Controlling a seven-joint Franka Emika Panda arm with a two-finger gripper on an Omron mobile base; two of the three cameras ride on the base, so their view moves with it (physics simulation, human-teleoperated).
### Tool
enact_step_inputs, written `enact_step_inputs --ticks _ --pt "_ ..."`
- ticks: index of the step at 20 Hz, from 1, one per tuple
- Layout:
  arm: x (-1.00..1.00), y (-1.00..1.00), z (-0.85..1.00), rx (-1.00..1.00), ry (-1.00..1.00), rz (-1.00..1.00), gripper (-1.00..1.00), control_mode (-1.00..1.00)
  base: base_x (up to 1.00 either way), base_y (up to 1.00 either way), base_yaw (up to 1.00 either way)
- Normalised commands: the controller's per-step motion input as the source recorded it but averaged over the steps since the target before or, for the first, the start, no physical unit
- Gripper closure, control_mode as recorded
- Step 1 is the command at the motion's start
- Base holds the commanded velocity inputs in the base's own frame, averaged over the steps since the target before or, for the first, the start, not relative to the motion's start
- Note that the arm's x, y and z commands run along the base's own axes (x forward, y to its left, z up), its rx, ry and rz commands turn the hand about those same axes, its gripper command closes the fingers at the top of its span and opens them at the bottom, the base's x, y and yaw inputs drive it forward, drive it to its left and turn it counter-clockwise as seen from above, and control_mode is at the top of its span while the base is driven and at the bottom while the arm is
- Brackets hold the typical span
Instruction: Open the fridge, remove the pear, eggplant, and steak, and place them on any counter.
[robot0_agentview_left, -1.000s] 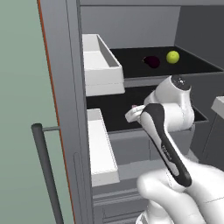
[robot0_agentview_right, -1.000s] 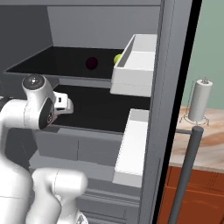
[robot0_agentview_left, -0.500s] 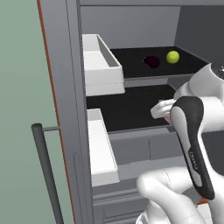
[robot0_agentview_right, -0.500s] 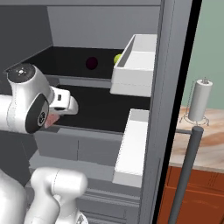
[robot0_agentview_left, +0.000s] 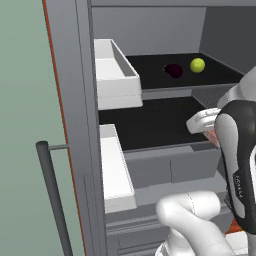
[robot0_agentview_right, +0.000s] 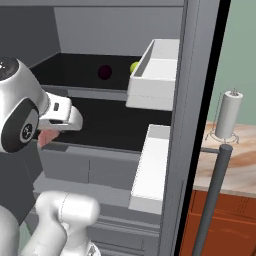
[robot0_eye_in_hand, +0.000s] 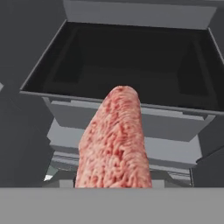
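White arm bent before the open fridge, gripper clamped on the steak, pear and eggplant on far upper shelf, counter at right.

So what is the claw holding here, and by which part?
The steak. The claw has it by its near end; the free end points toward the open fridge. The exact contact is hidden.

Open fridge; pear beside eggplant on upper shelf; pinkish-red steak outside, before lower shelf.

Arm: swung from the lower shelf toward the fridge's right side.
Claw: withdrawn from the shelf, carrying the steak.
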Motion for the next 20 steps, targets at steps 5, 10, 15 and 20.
enact_step_inputs --ticks 5,10,15,20 --pt "-0.18 0.00 0.03 0.00 -0.04 0.00 1.00 -1.00 0.00 0.00 0.00" --pt "0.00 0.00 0.00 0.00 0.00 0.00 1.00 -1.00 0.00 0.00 0.00" --pt "0.00 0.00 0.00 0.00 0.00 0.00 1.00 1.00 -0.42 -0.04 0.00" --pt "0.00 0.00 0.00 0.00 0.00 0.00 1.00 1.00 -1.00 -0.28 0.00"
